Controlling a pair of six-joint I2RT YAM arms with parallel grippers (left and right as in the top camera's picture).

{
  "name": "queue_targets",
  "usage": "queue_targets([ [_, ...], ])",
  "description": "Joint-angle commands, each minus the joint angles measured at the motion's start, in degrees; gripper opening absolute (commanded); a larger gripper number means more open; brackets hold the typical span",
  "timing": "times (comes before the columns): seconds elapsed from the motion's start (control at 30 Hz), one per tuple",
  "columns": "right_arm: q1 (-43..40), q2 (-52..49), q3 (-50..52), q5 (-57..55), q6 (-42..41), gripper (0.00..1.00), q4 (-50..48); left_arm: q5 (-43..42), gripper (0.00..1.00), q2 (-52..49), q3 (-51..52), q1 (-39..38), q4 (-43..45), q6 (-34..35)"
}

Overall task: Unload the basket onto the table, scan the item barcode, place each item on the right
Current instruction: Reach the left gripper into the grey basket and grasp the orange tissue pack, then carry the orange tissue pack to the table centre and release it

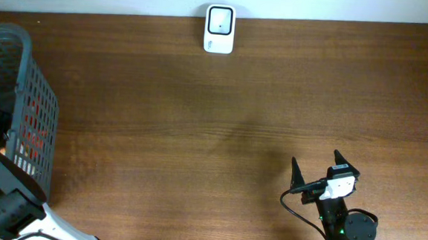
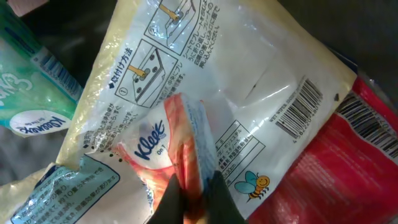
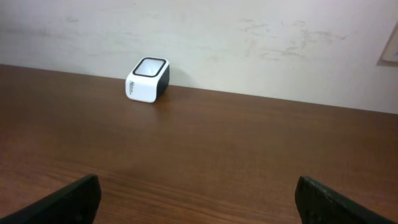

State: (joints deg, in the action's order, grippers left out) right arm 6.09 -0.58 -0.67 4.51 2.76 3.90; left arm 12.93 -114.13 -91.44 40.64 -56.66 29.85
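In the left wrist view my left gripper (image 2: pixel 194 175) is shut on the edge of an orange and white Kleenex tissue pack (image 2: pixel 163 144), its two dark fingers pinching the pack's fold. The pack lies on a large white and yellow bag (image 2: pixel 249 68) with a printed barcode (image 2: pixel 300 107). No barcode shows on the Kleenex pack itself. The white barcode scanner (image 1: pixel 219 29) stands at the table's far edge, also seen in the right wrist view as the scanner (image 3: pixel 148 79). My right gripper (image 1: pixel 317 169) rests open near the front right, nothing between its fingers (image 3: pixel 74 199).
A grey mesh basket (image 1: pixel 33 94) stands at the table's left edge, with the left arm (image 1: pixel 5 193) reaching into it. Beside the held pack lie a red packet (image 2: pixel 364 165) and a green Kleenex pack (image 2: pixel 31 99). Wall behind the scanner.
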Motion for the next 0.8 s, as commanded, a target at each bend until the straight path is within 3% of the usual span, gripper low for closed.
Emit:
queue_targets([
  [0.0, -0.2, 0.4, 0.3, -0.3, -0.4, 0.99, 0.2, -1.8, 0.0, 1.0, -1.3, -0.1, -3.1, 0.1],
  [0.27, -0.2, 0.4, 0.3, -0.3, -0.4, 0.99, 0.2, -5.7, 0.0, 16.0, -25.0, -3.8, -10.3, -7.6],
  [0.43, -0.2, 0.4, 0.3, -0.3, -0.4, 0.99, 0.2, -6.1, 0.0, 22.8, -25.4, -19.1, -11.9, -10.3],
  [0.57, -0.2, 0.4, 0.3, -0.3, -0.4, 0.99, 0.2, -5.7, 0.0, 21.3, -17.4, -39.6, -10.9, -10.4],
  [0.77, -0.2, 0.4, 0.3, -0.3, -0.4, 0.99, 0.2, -5.6, 0.0, 15.9, 0.2, -55.7, -0.6, -10.4],
])
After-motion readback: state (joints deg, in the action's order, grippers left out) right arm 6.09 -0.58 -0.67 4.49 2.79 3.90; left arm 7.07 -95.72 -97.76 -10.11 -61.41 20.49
